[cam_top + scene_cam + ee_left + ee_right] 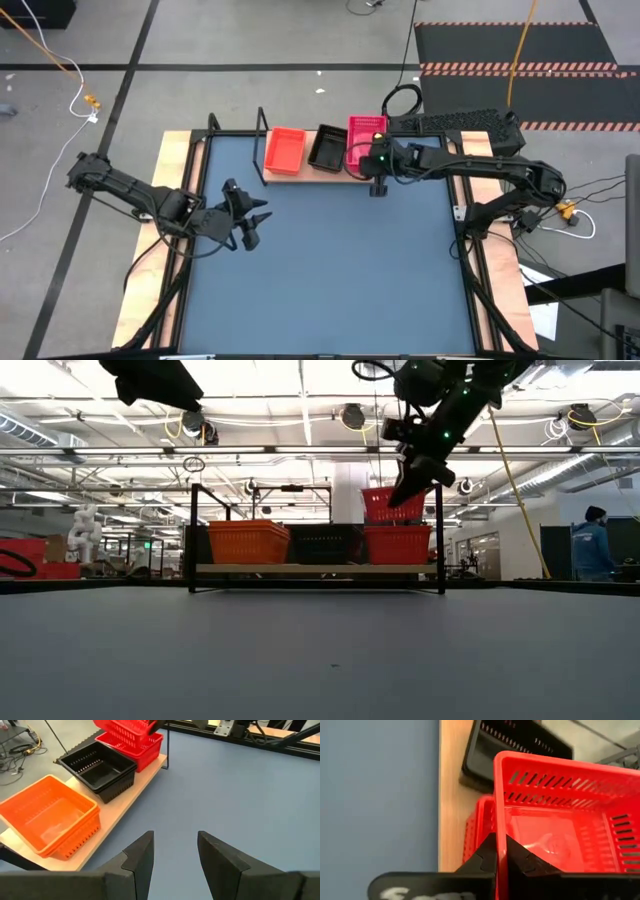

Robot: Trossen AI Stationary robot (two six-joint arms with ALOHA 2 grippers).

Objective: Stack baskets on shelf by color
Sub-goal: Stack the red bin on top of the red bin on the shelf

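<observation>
The wooden shelf (300, 172) stands at the table's far edge. On it rest an orange basket (285, 150), a black basket (327, 148) and a pink-red basket (398, 544). My right gripper (368, 165) is shut on another pink-red basket (393, 505), which hangs in the air above the pink-red one on the shelf. My left gripper (175, 842) is open and hovers over the bare tabletop left of centre (250, 215), holding nothing. The left wrist view shows the orange basket (50, 822), the black basket (100, 770) and the two pink-red ones (135, 747). My right gripper (500, 840) pinches the lifted basket's side wall at its rim (499, 820), on the side facing the table's near edge. One finger is inside the basket and one outside. The fingers slant down from above and from the right side. The basket is lifted clear above the lower pink-red basket (477, 827).
The shelf's black wire frame (262, 130) rises at its left end and its posts (438, 540) stand at the corners. The blue-grey tabletop (330, 270) stretches toward the near edge. A person (592, 545) stands in the room beyond the table.
</observation>
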